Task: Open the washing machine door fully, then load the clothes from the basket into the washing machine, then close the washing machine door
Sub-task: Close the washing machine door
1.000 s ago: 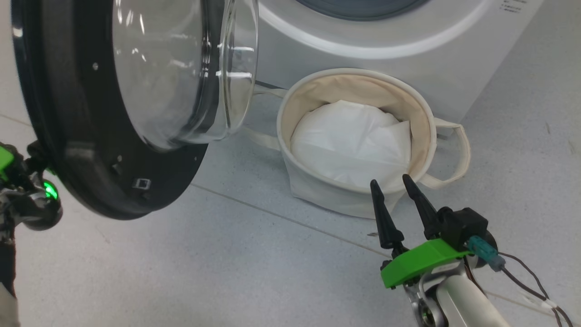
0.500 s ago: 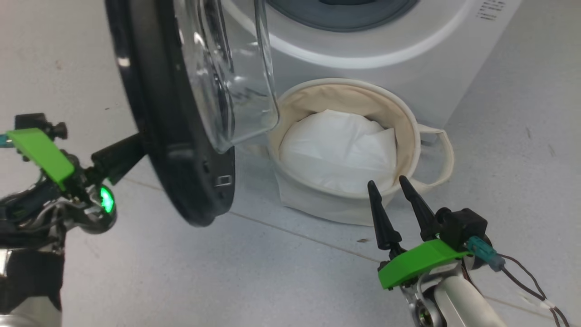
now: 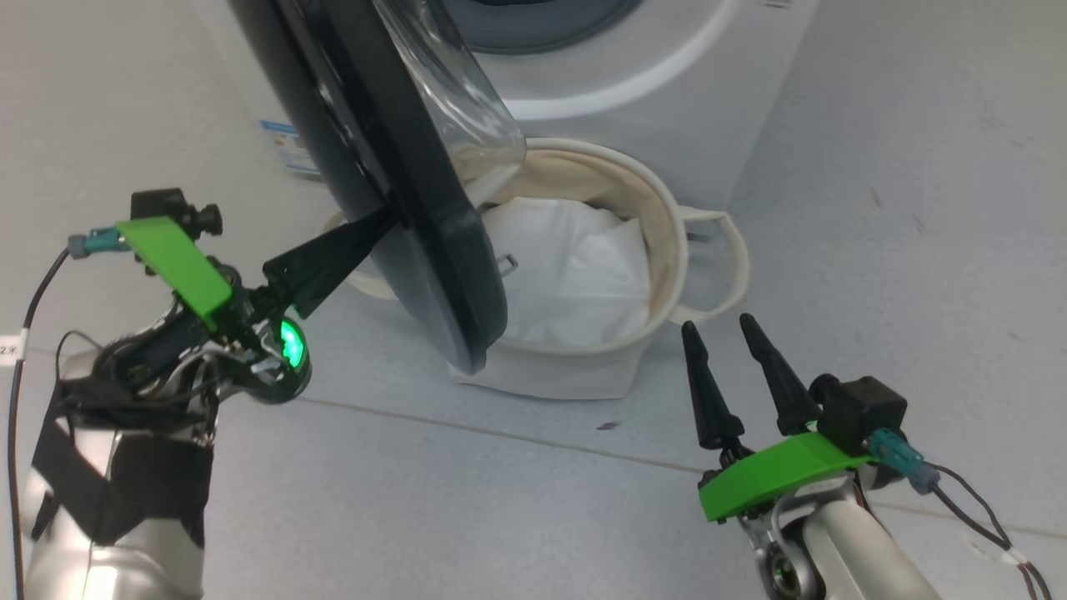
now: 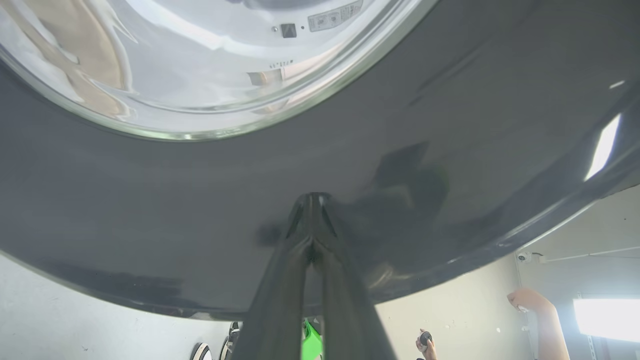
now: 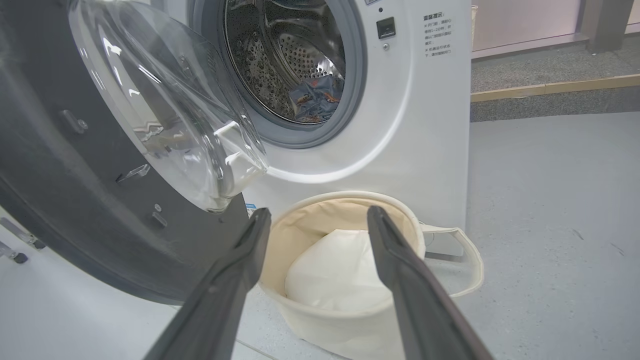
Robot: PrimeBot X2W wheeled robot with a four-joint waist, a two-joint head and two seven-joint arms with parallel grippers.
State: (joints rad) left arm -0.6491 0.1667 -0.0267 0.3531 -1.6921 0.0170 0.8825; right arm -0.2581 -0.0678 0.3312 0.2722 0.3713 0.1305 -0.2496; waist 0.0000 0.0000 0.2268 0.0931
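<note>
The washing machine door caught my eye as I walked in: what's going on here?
The left gripper, fingers together, presses its tips on the black outer ring of the washing machine door, which stands partly open. The blue printed clothes lie inside the washing machine. The basket holds a white sheet. The right gripper hangs open in front of the basket.
</note>
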